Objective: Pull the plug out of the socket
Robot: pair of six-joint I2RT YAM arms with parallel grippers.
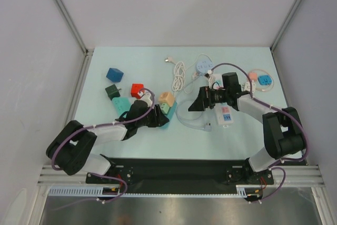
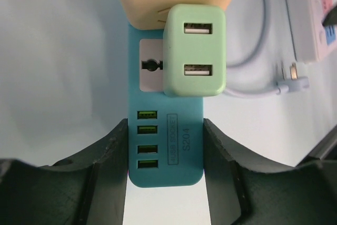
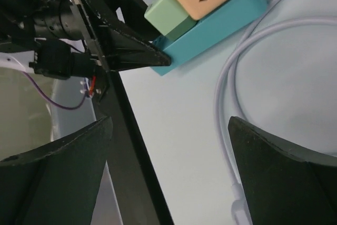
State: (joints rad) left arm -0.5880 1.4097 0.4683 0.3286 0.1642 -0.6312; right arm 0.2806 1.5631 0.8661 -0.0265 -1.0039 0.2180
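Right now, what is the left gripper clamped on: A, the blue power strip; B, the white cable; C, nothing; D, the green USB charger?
A: the left gripper has its fingers pressed on both sides of the blue power strip, below the green USB charger.

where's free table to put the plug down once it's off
Bare table along the near edge, in front of the blue socket strip and the white power strip. Crowded around the cubes on the left and the white cables mid-table.

A teal socket strip (image 2: 166, 175) lies flat, with four green USB ports at its 6 o'clock end. A mint-green two-port plug (image 2: 194, 51) sits seated in it, toward 12 o'clock.
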